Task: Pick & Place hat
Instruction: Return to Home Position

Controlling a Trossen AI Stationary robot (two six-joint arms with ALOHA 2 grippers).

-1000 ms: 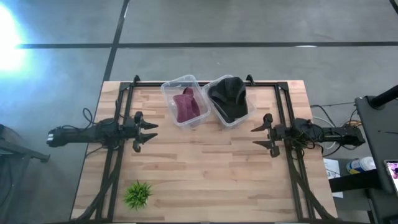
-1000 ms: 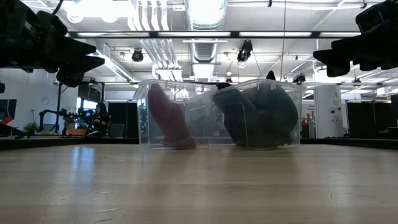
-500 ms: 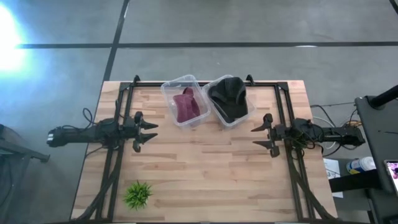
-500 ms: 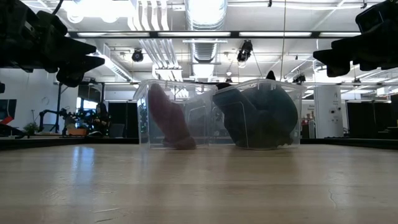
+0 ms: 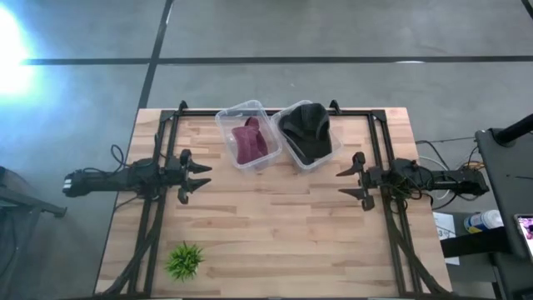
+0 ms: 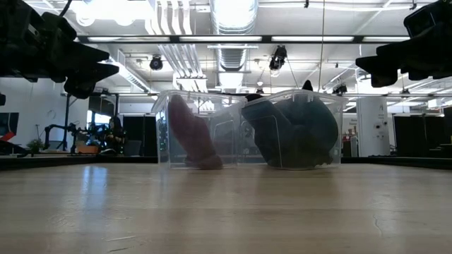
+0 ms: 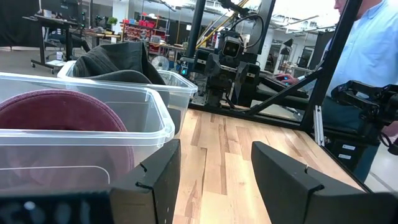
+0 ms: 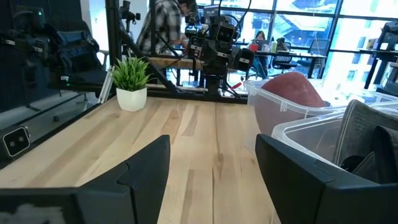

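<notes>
A maroon hat [image 5: 249, 141] lies inside a clear plastic bin [image 5: 230, 117] at the table's far middle. Beside it a dark hat [image 5: 306, 130] fills a second clear bin [image 5: 291, 155]. In the low view the maroon hat [image 6: 191, 134] and the dark hat [image 6: 293, 134] show through the bin walls. My left gripper [image 5: 204, 177] hovers open at the table's left, raised above the wood. My right gripper [image 5: 341, 183] hovers open at the table's right, also raised. Both point toward the table's middle. Neither touches a hat.
A small green potted plant [image 5: 184, 260] stands near the table's near left corner. Black frame rails [image 5: 156, 150] run along the left and right sides [image 5: 385, 150]. Bare wood [image 5: 275, 225] lies between the grippers. A person in a light blue shirt [image 7: 370, 43] stands beyond the table.
</notes>
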